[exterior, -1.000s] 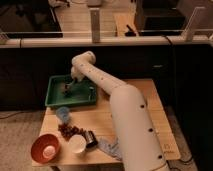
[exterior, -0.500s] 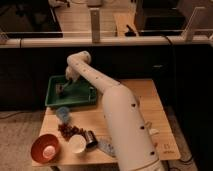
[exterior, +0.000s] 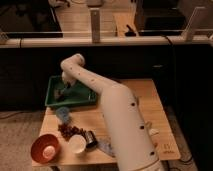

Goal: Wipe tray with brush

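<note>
"One arm [exterior: 120, 115], bent right over the tray [exterior: 76, 98]. Why reach in so far?"

"Wiping needs the tool down on the tray's floor, so the claw [exterior: 63, 91] hangs low inside the rim, over the left half. (That's my reading from the task; actual contact isn't plain.)"

"Is it gripping the brush [exterior: 62, 95]?"

"The claw is clamped. A small, dark, blocky thing, which I take for the brush, sits right at its tip, on or just above the tray's floor."

"And the tray itself?"

"Shallow, green, rectangular, with a raised rim all round. It lies at the back left of the counter [exterior: 145, 95], long side along the far edge. The rim should keep short strokes contained, and the tray lies flat, so pressing down on it looks safe."

"Anything in the way?"

"A blue cup [exterior: 62, 114] stands just in front of the tray, apart from it. The red bowl [exterior: 46, 148] and white cup [exterior: 76, 143] sit nearer the front edge, well clear of any sweep."
</note>
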You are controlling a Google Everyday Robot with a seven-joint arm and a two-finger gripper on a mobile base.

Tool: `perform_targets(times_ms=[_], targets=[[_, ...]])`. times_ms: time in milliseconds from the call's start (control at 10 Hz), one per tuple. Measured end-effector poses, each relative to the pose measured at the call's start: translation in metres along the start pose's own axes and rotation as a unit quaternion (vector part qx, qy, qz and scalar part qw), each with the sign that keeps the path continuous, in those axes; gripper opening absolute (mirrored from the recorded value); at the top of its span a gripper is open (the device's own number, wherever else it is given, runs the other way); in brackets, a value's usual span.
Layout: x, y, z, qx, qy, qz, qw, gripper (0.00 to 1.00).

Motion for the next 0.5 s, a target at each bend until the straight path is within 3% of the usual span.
perform_targets(times_ms=[500], targets=[[-0.025,0.028,-0.003,-0.022,-0.009,0.02,0.9995,0.0]])
